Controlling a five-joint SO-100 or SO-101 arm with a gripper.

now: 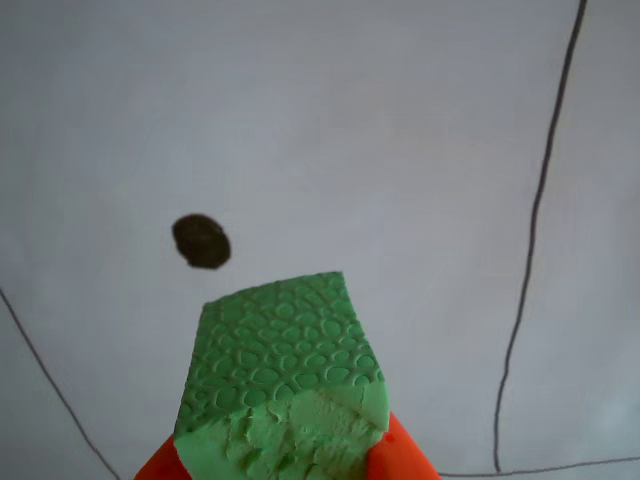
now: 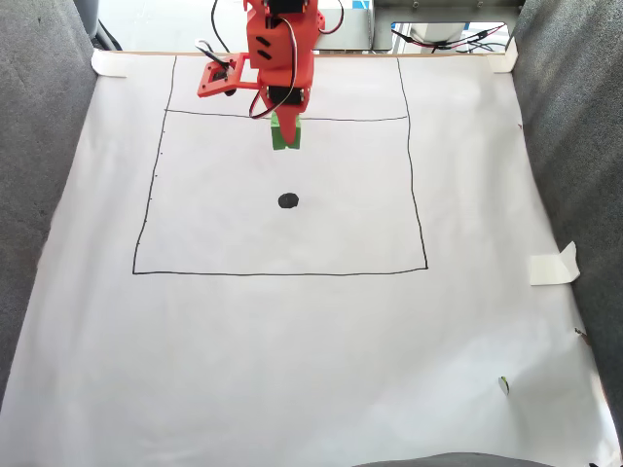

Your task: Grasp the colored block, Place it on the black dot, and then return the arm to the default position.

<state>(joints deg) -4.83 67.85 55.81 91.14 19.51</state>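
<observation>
- The gripper (image 1: pixel 285 462) pinches the colored block (image 1: pixel 280 375) between its orange fingers (image 1: pixel 405 455), held above the white paper (image 2: pixel 292 341).
- In the fixed view, the block (image 2: pixel 286 133) hangs beyond the black dot (image 2: pixel 288 201), toward the arm's base.
- In the other view, the black dot (image 1: pixel 201 241) lies just ahead of the block and slightly left, so the carry likely goes that way.

Colored block (image 1: pixel 275 345): bright green foam — one face carries a pebble-like embossed pattern, the adjacent face is rough and paler green. Black dot (image 1: pixel 201 241): solid black with an uneven edge. End effector (image 1: pixel 285 470): bright orange fingers (image 1: pixel 405 460); the arm (image 2: pixel 279 53) is the same orange-red. White paper sheet (image 2: pixel 292 341): thin black drawn lines (image 2: pixel 282 273) form a rectangle. Surrounding surface (image 2: pixel 39 195) — grey fabric.
</observation>
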